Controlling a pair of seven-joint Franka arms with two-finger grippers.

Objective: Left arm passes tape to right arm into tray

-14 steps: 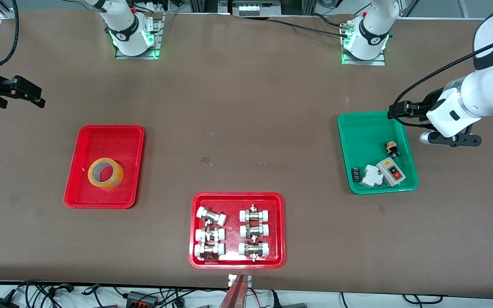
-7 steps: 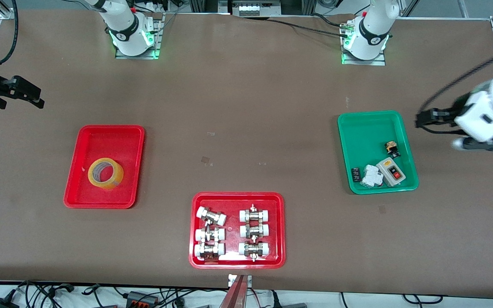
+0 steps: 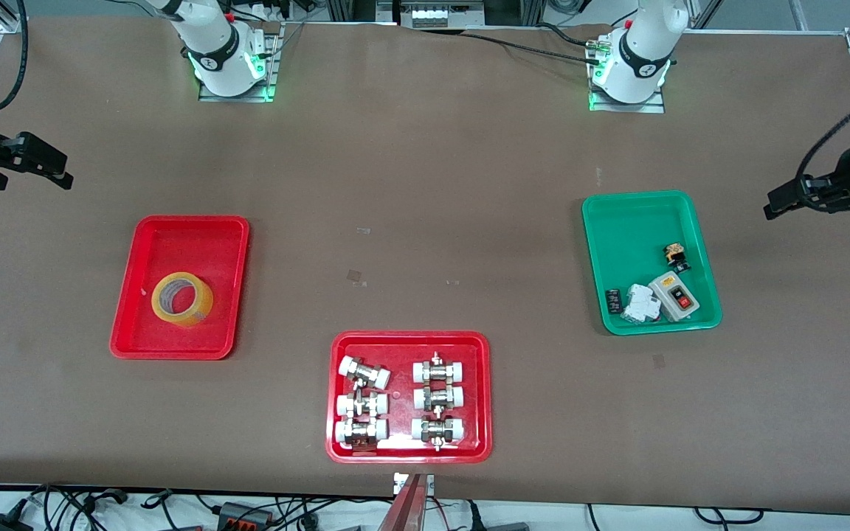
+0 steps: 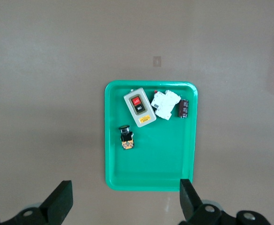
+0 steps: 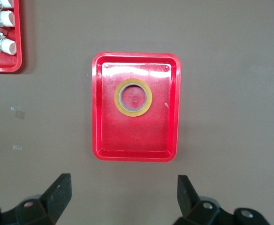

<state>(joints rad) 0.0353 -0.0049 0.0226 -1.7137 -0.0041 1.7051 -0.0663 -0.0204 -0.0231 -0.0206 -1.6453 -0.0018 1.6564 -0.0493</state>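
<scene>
- The yellow packing tape roll (image 3: 182, 299) lies flat inside the plain red tray (image 3: 146, 346), so the delivery looks done.
- The right gripper (image 3: 45, 166) hangs empty with fingers spread wide over bare table at the right arm's end; tray and tape sit well clear of its fingertips.
- The left gripper (image 3: 790, 199), empty and wide open, has swung off the green tray (image 3: 620, 217) toward the table edge: judged a retreat to rest.
</scene>
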